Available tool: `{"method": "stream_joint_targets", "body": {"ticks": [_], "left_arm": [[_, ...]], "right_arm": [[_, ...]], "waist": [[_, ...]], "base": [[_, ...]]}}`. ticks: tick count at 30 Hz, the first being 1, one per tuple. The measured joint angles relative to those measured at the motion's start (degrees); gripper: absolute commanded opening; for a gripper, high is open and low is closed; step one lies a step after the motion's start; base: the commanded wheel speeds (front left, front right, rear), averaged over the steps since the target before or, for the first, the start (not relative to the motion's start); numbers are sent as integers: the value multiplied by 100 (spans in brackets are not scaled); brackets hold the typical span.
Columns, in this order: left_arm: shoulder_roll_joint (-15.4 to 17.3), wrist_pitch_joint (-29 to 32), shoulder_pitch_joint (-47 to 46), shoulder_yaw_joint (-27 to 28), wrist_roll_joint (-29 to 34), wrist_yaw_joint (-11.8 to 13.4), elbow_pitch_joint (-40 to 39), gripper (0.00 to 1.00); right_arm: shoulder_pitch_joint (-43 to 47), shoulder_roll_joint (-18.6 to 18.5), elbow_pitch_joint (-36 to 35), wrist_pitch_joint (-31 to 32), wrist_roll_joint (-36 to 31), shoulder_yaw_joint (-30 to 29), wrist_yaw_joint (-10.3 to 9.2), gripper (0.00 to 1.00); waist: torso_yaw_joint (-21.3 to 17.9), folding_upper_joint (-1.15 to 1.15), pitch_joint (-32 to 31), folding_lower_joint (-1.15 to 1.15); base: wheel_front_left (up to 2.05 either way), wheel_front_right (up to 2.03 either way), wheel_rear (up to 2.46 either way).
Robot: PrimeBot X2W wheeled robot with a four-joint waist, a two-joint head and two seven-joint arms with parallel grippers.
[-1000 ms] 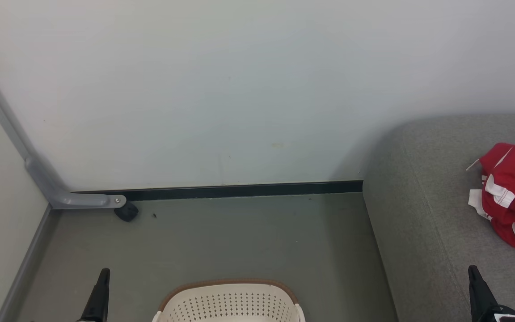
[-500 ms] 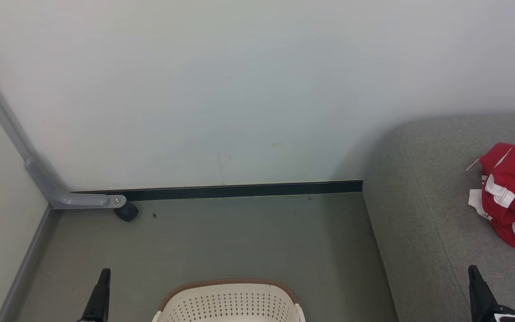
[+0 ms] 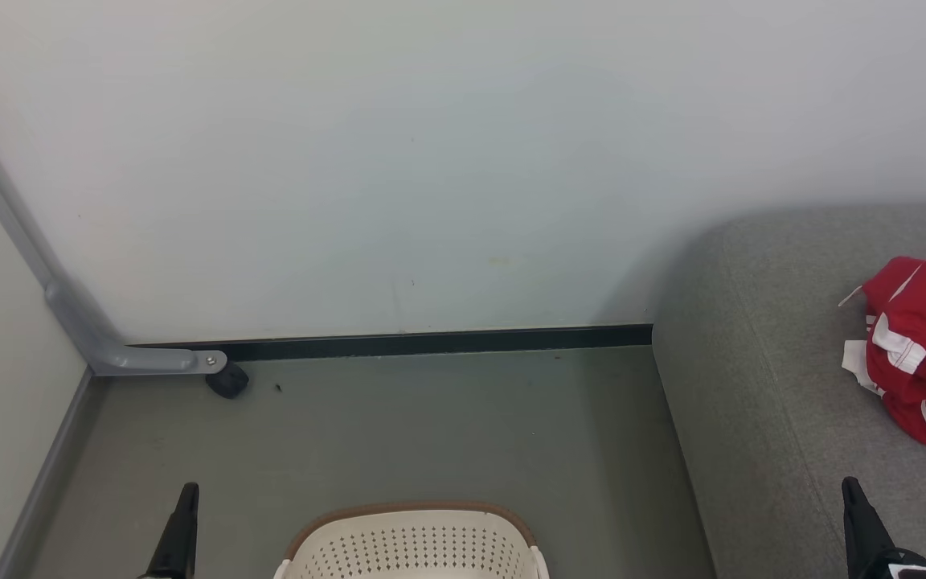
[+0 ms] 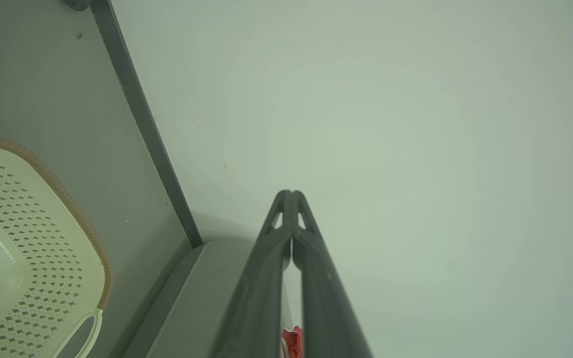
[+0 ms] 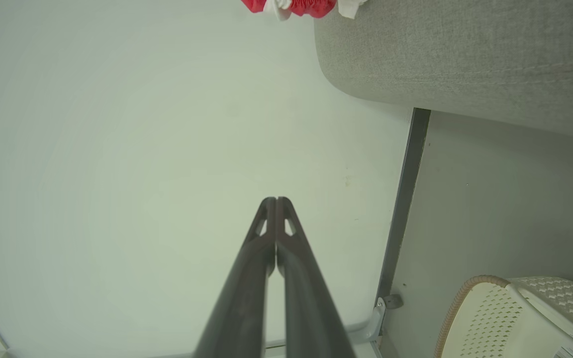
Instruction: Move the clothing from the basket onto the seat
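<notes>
Lying on the seat (image 3: 752, 418), clothing (image 3: 925, 362)

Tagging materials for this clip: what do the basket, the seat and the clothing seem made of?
Basket: probably moulded plastic, cream, matte; regular punched holes, brown woven-look rim. Seat: grey upholstery fabric; fine weave shows. Clothing: soft red cloth with white trim; it lies crumpled in folds.
</notes>
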Motion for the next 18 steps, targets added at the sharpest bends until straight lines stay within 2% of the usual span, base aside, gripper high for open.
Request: {"method": "stream_joint_targets", "body": {"ticks": [18], "left_arm": [[0, 0, 0, 0, 0, 0, 1, 0]], "right_arm": [[-1, 0, 0, 0, 0, 0, 0, 0]], "waist": [[0, 0, 0, 0]], "base": [[0, 0, 0]]}}
